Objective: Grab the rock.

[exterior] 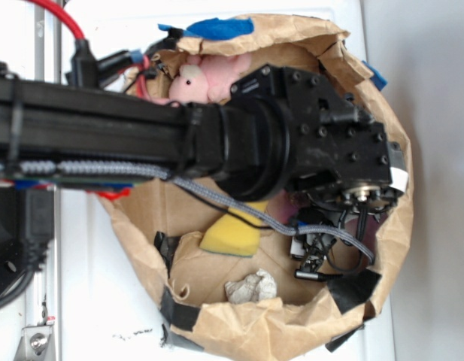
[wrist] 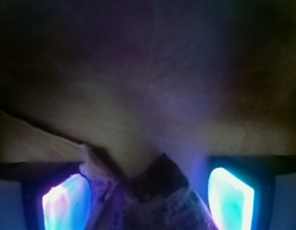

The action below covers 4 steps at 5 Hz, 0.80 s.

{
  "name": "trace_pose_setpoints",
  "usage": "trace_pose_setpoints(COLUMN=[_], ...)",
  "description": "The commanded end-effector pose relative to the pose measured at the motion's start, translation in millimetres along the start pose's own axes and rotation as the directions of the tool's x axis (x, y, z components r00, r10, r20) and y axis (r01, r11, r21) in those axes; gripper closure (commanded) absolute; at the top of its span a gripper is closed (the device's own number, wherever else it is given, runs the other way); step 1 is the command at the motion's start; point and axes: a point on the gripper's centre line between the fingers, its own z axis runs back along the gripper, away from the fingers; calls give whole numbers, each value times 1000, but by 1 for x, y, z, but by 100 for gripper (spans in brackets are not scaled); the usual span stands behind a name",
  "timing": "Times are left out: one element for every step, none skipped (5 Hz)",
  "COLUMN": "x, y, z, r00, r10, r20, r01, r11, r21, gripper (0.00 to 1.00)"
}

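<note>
In the exterior view there is one brown paper bag [exterior: 367, 75] with its rim rolled down, lying on the white table [exterior: 427, 188]. Inside it I count one rock [exterior: 251, 287], one yellow sponge [exterior: 232, 235] and one pink plush toy [exterior: 205, 81]. One piece of blue cloth [exterior: 220, 28] lies on the far rim of the bag. The rock is pale grey and wrinkled, and it lies on the bag floor near the rim, just beside the sponge but not touching it. The one black arm [exterior: 104, 135] reaches across the bag, and the pincer [exterior: 310, 257] hangs inside the bag, to the side of the rock and near it. Whether it is open I cannot tell from this view.

The wrist view shows this. Two glowing pads [wrist: 66, 203] stand wide apart, so the pincer is wide open and it grips nothing. Between them there is one dark pointed lump [wrist: 162, 184], and a pale edge lies against the left pad. I cannot tell if this lump is the rock. The sponge, the toy and the cloth are not seen in this view, only brown paper.
</note>
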Motion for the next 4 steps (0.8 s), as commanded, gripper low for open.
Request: trace_pose_setpoints(x=[10, 10, 9, 3], y=[1, 5, 11, 18], z=[18, 21, 27, 47], r00=[998, 998, 997, 996], r10=[-4, 5, 22, 51], r20=[61, 65, 69, 75], r01=[4, -5, -23, -53], r11=[1000, 1000, 1000, 998], r21=[9, 12, 16, 33], gripper=[100, 100, 100, 100])
